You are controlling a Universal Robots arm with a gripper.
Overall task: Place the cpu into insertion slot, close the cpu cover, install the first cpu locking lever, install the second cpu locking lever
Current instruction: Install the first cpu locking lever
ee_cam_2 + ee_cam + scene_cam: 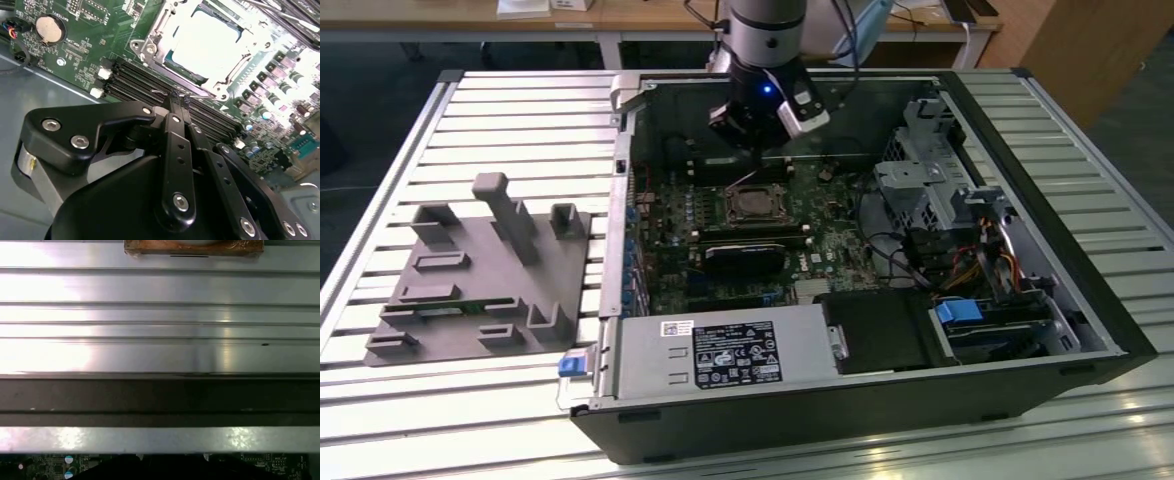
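Open computer case (1067,300) on slatted metal table (520,100); grey fixture tray (474,275) beside it; coin-cell battery (49,29) on green motherboard (85,30).

Green motherboard (720,230); black tool (179,100); silvery cpu (207,42); grey fixture block (480,270); blue tab (574,365).

An open computer case (854,250) lay on the slatted tabletop (494,120). The claw (754,135) hung over the motherboard, just behind the insertion slot (754,205). A grey fixture (480,275) sat at the exterior view's left.
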